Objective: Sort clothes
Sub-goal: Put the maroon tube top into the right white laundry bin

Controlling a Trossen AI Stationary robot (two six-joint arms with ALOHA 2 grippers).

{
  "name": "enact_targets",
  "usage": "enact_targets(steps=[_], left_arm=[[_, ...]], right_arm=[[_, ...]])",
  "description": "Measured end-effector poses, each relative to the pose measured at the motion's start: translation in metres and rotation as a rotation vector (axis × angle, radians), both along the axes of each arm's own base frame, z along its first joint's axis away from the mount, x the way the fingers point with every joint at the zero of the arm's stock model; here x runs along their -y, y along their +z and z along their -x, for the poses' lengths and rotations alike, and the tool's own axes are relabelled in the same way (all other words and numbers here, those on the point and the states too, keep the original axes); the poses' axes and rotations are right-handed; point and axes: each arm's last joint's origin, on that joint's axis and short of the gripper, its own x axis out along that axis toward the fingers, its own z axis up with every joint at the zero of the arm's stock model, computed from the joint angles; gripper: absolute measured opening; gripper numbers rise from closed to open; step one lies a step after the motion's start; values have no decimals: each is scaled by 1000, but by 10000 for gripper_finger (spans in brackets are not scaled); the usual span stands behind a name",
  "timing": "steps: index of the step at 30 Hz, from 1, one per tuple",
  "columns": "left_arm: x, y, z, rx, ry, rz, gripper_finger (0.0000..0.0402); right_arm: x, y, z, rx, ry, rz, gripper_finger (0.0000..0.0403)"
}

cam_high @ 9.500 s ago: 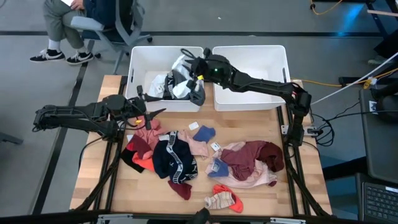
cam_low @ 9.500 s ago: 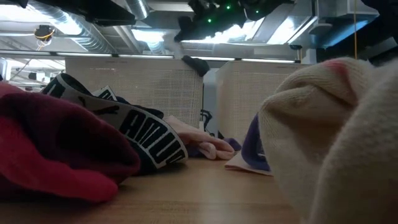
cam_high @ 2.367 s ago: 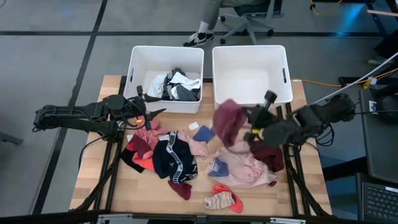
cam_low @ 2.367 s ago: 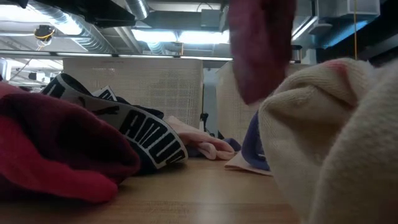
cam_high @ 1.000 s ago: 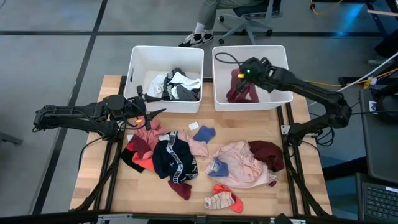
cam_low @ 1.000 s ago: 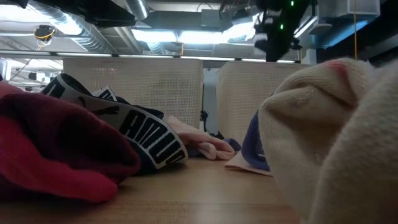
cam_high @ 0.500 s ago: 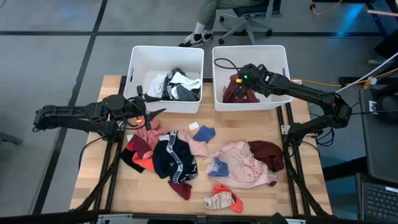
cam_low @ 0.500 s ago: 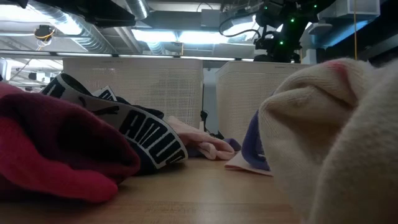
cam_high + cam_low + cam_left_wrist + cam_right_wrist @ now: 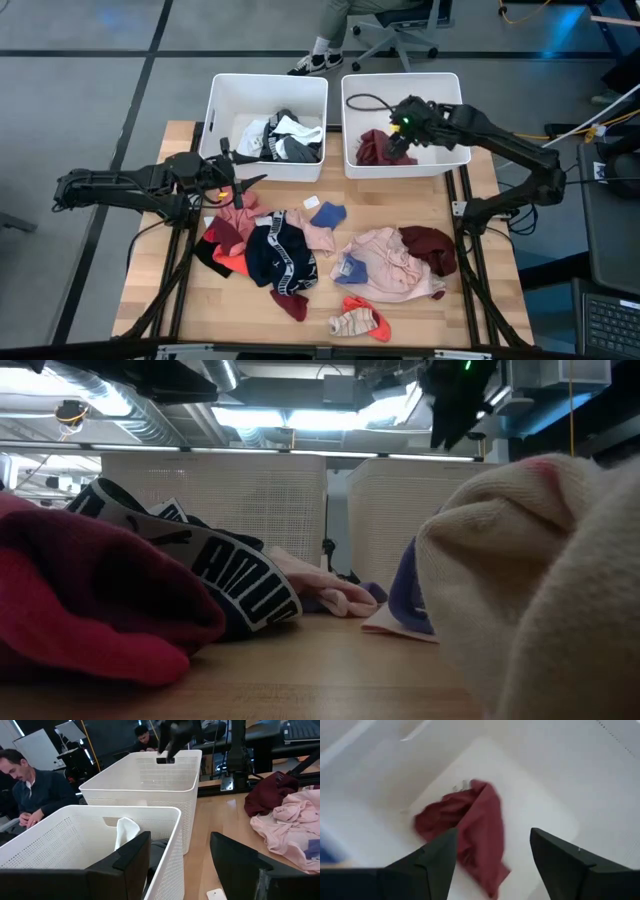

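At frame left, the left tool (image 9: pixel 246 180) hung wide and empty just below the left bin (image 9: pixel 221 100), which held white and dark clothes (image 9: pixel 284 138). Mid-frame, the unsorted pile (image 9: pixel 330 258) lay on the worktop (image 9: pixel 180 300). At upper right, the right tool (image 9: pixel 397 137) stood over the right bin (image 9: pixel 455 100), fingers spread, the maroon garment (image 9: pixel 377 147) lying loose on the bin floor below them.

Risks, as judged: a fold could snag on a finger as the right arm lifts, dragging the garment back out; the arm could also clip the bin rim.

The right wrist view alone showed the maroon garment (image 9: pixel 470 832) clear of both fingers. The left wrist view alone showed people's faces beyond the bins. The low view showed only the nearest clothes and the bin walls, not what the bins held.
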Motion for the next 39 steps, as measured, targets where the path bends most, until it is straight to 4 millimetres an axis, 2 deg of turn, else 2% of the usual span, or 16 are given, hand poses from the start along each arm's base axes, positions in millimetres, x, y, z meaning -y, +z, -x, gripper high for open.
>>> enact_targets(steps=[5,13,20,28,34,39], left_arm=[[0,0,0,0,0,3,194],[0,0,0,2,1,8,194],[0,0,0,3,1,11,194],[0,0,0,5,1,11,194],[0,0,0,6,1,11,194],[0,0,0,5,2,11,194]], right_arm=[[-46,13,4,-18,61,-112,245],[-114,7,15,-73,54,-251,243],[-162,-21,24,-138,42,-285,243],[-188,-78,40,-353,-90,-441,243],[-195,-113,51,-458,-131,-463,243],[-198,-139,53,-489,-162,-574,243]])
